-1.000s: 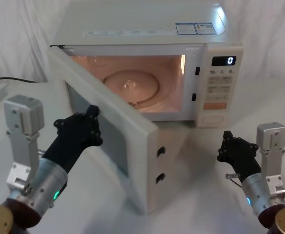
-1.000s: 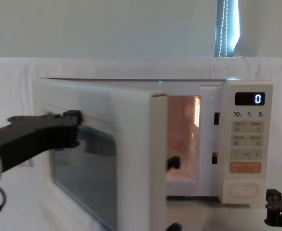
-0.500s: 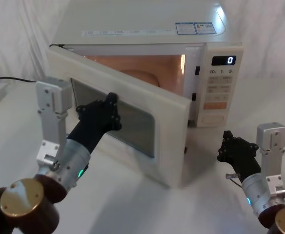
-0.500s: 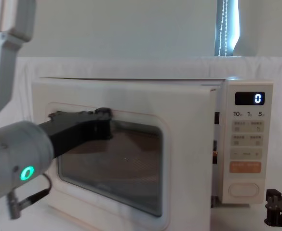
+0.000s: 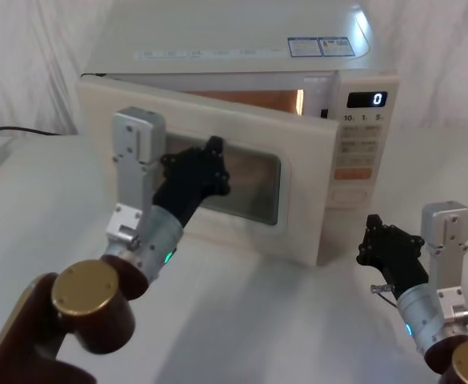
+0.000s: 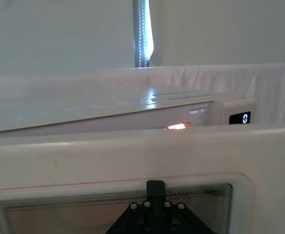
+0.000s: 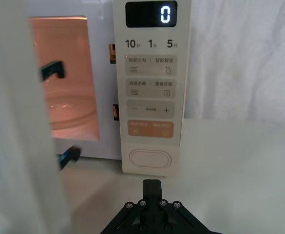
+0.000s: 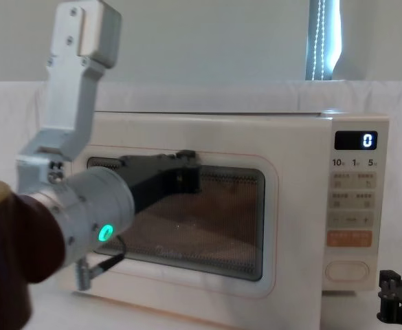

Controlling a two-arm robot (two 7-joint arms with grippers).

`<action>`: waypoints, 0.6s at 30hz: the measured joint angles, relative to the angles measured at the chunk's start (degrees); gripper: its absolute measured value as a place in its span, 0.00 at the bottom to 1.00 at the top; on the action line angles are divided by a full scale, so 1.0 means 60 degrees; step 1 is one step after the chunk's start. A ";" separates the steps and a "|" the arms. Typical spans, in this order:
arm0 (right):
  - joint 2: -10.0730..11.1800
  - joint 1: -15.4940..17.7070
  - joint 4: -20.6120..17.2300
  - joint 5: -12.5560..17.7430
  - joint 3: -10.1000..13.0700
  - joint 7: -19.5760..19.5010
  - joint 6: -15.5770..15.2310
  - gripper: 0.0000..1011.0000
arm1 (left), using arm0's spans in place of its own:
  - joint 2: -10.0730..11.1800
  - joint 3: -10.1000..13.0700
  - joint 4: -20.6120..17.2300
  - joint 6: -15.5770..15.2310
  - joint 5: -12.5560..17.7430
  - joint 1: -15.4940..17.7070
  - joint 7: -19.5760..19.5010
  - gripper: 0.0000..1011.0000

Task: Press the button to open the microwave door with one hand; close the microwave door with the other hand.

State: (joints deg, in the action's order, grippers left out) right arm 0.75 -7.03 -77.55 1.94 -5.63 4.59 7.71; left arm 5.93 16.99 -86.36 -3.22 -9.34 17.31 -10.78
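My left gripper (image 5: 210, 164) has its fingers (image 8: 187, 172) pinched narrow, with nothing between them, and pressed tip-first against the glass of the microwave door (image 5: 298, 208). The door is ajar, its latch edge standing just off the control panel (image 7: 149, 73). I cannot tell how my right gripper (image 5: 390, 244) stands; it rests on the bench (image 5: 298, 320), and the button (image 7: 150, 159) lies straight ahead of it, untouched.

One microwave door (image 5: 242, 184), one button (image 7: 150, 159), two hands.

A lab-like test setup: white draped cloth (image 8: 187, 93) behind the microwave (image 8: 207, 130).
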 joint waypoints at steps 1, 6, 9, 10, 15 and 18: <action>0.0001 0.0000 0.0000 0.0000 0.0003 0.0000 0.0000 0.00 | -0.0038 0.0035 0.0101 0.0027 0.0018 0.0066 -0.0009 0.00; 0.0000 0.0000 0.0000 0.0000 -0.0002 0.0000 0.0000 0.00 | -0.0259 0.0153 0.0691 0.0239 0.0152 0.0453 -0.0018 0.00; 0.0000 -0.0001 0.0000 0.0000 -0.0001 0.0000 0.0000 0.00 | -0.0359 0.0182 0.0921 0.0329 0.0200 0.0612 -0.0016 0.00; 0.0000 -0.0001 0.0000 0.0000 -0.0001 0.0000 0.0000 0.00 | -0.0380 0.0184 0.0977 0.0352 0.0214 0.0650 -0.0015 0.00; 0.0000 -0.0001 0.0000 0.0000 -0.0001 0.0000 0.0000 0.00 | -0.0497 0.0194 0.1259 0.0443 0.0287 0.0881 -0.0011 0.00; 0.0000 -0.0001 0.0000 0.0000 -0.0001 0.0001 0.0000 0.00 | -0.0548 0.0208 0.1416 0.0495 0.0351 0.1012 -0.0003 0.00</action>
State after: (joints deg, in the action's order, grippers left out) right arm 0.75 -7.03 -77.55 1.94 -5.64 4.59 7.71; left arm 2.64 18.23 -77.87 -0.25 -7.24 23.39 -10.79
